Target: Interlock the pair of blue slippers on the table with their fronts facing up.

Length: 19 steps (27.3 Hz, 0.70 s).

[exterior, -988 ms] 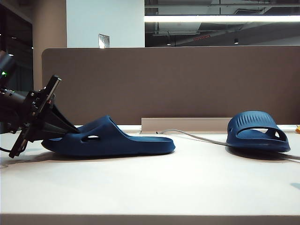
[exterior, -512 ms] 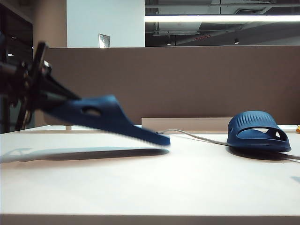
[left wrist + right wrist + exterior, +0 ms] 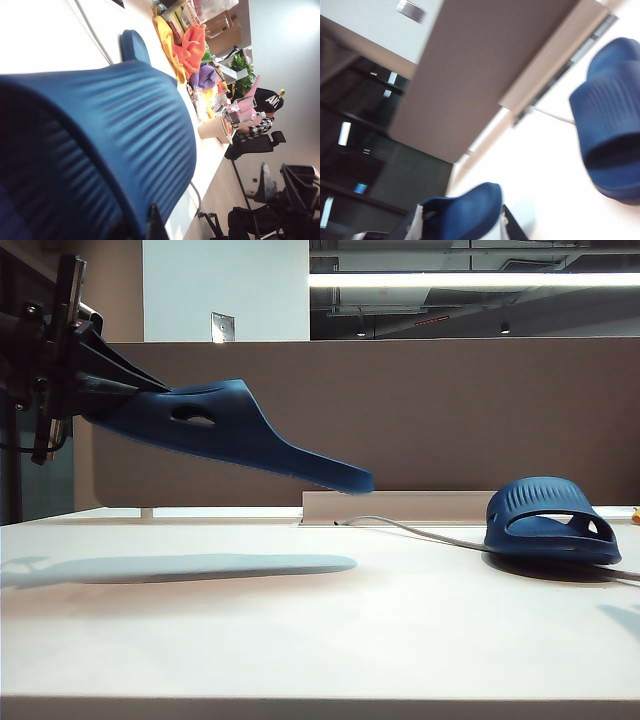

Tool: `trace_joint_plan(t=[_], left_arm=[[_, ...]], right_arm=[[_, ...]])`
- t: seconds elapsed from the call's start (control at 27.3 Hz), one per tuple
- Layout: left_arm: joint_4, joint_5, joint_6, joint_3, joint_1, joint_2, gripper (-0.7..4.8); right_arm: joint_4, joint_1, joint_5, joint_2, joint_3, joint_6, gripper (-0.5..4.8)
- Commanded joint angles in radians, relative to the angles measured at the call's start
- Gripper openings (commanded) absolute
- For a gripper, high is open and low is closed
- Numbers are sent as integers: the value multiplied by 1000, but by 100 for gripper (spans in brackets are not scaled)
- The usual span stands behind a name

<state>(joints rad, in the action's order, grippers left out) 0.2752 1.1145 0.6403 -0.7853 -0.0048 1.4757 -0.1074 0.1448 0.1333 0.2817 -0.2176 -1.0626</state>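
One blue slipper point(image 3: 230, 425) hangs in the air at the upper left of the exterior view, toe end high and heel sloping down to the right. My left gripper point(image 3: 135, 390) is shut on its toe end. In the left wrist view its ribbed strap point(image 3: 110, 150) fills the picture and one dark finger point(image 3: 153, 226) shows beside it. The other slipper point(image 3: 550, 520) lies flat on the table point(image 3: 320, 640) at the right, also in the right wrist view point(image 3: 610, 135). My right gripper point(image 3: 465, 225) is part open, its fingers some way apart, with the lifted slipper point(image 3: 465, 207) seen far off between them. It is outside the exterior view.
A brown-grey divider panel point(image 3: 400, 410) stands along the table's back edge, with a low pale rail point(image 3: 390, 505) at its foot. A thin grey cable point(image 3: 420, 532) runs across the table to the resting slipper. Bright cloths point(image 3: 187, 45) and a cup point(image 3: 215, 129) lie at the far end of the table.
My left gripper has lifted the slipper off the table and raised it up. The slipper at the right has stayed put.
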Motion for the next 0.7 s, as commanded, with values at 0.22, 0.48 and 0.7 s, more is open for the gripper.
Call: trace_joint_plan(t=[0.22,0.48,0.7], left_arm=[[18,12,-16,0,-2,-6,-6],[18,10,-17,0,-1,-6,-6],[18,8,-19,0,-1,-6,-6]], right_arm=[[-262,1,27,426,-66,-87,203],[-665,57,18,842,-102,-361,203],[-851,87,-24,1084,-129,-438,203]])
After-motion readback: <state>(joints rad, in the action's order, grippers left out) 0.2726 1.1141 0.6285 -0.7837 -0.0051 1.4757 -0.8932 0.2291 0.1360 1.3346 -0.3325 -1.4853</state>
